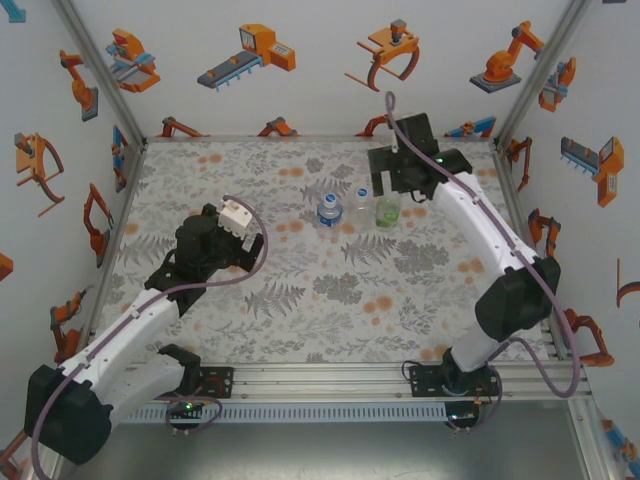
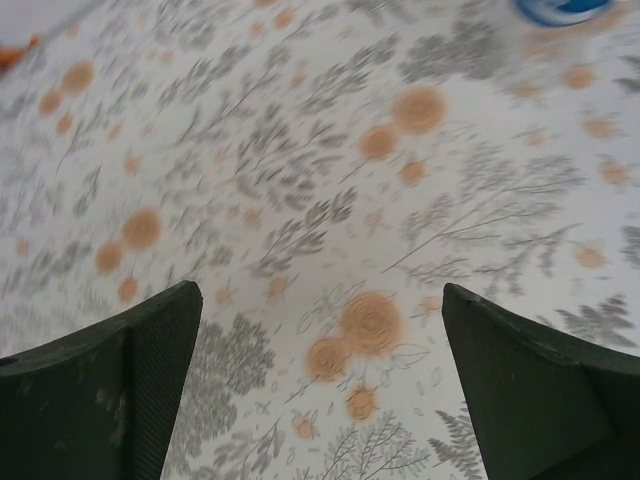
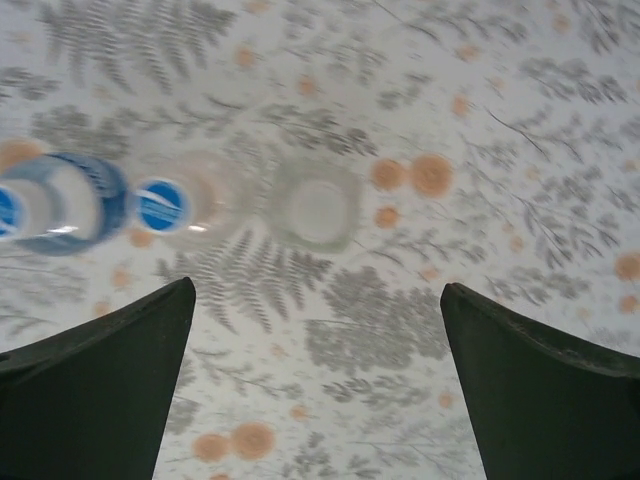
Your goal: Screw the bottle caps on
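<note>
Right gripper: its jaws stood wide apart with nothing between them; it hung above the row of bottles, looking down on them
Left gripper: spread just as wide and empty, high over the bare table, well to the left of the row
Bottles: three upright in a tight line past mid-table, the blue-labelled bottle, the colourless bottle and the green-tinted bottle
Key relation: the green-tinted bottle lay straight ahead of the right gripper's gap, its long axis pointing up at the wrist; the other two sat off to one side
Caps: I saw a blue-topped cap on the colourless bottle; how tight it was, and the state of the other mouths, I could not tell
Nearer arm: the right, by far
Room: neighbours stood just beside each other, so I judged finger space between them scarce; open table lay all round, the walls well apart
</note>
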{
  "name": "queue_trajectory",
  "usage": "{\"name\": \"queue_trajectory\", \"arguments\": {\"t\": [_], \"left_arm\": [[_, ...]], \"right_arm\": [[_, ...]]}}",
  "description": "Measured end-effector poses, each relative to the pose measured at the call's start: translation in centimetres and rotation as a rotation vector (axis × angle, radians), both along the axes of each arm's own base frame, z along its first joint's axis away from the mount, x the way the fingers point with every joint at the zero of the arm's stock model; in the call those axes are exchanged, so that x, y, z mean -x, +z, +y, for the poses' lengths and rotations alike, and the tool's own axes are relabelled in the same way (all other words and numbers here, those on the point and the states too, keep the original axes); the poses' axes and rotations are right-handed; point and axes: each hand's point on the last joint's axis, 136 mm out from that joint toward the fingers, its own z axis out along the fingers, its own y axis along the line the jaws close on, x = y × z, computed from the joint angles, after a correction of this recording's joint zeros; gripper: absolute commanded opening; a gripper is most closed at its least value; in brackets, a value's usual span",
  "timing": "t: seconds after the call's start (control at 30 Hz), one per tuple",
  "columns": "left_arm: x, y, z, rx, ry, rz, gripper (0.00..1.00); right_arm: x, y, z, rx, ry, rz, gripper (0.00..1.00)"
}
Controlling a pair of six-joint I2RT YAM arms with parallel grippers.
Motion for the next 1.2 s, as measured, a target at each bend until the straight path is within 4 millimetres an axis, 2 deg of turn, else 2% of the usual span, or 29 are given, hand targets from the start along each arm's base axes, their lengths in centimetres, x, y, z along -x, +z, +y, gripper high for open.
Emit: {"name": "queue_trajectory", "arguments": {"t": [0.13, 0.2, 0.27, 0.37, 0.47, 0.6, 0.7, 0.83, 0.93, 1.07, 1.2], "left_arm": [[-1.1, -2.3, 3.3, 0.002, 0.153, 0.006, 0.97], [-1.6, -3.7, 4.8, 0.005, 0.216, 0.012, 0.97], [-1.9, -5.2, 6.0, 0.007, 0.266, 0.03, 0.97], [-2.1, -7.3, 7.5, 0.006, 0.317, 0.051, 0.97], [-2.2, -9.1, 8.9, 0.013, 0.359, 0.051, 0.97], [-2.5, -10.6, 11.2, 0.037, 0.414, 0.053, 0.97], [-3.5, -10.0, 12.1, 0.083, 0.426, 0.014, 0.97], [-4.6, -9.9, 12.8, 0.143, 0.438, 0.007, 0.97], [-5.4, -9.5, 12.6, 0.197, 0.412, -0.016, 0.97], [-6.0, -10.8, 11.9, 0.224, 0.381, 0.002, 0.97], [-6.3, -12.4, 11.6, 0.231, 0.373, 0.041, 0.97]], "right_arm": [[1.3, -3.2, -6.0, 0.018, -0.132, 0.004, 0.99], [2.2, -5.4, -8.5, 0.029, -0.189, 0.0, 0.99], [3.1, -7.8, -10.1, 0.042, -0.225, -0.007, 0.99], [4.5, -12.3, -11.6, 0.073, -0.243, 0.005, 0.99], [5.3, -15.7, -12.4, 0.093, -0.243, -0.004, 0.99], [5.5, -18.5, -13.4, 0.09, -0.254, -0.061, 0.99], [5.1, -19.3, -13.9, 0.088, -0.266, -0.096, 0.99], [3.7, -17.8, -13.8, 0.07, -0.249, -0.216, 0.99], [3.1, -17.0, -14.3, 0.04, -0.256, -0.288, 0.99], [3.4, -17.2, -15.3, -0.002, -0.26, -0.326, 0.99], [3.7, -18.2, -15.3, -0.043, -0.238, -0.345, 0.99]]}}
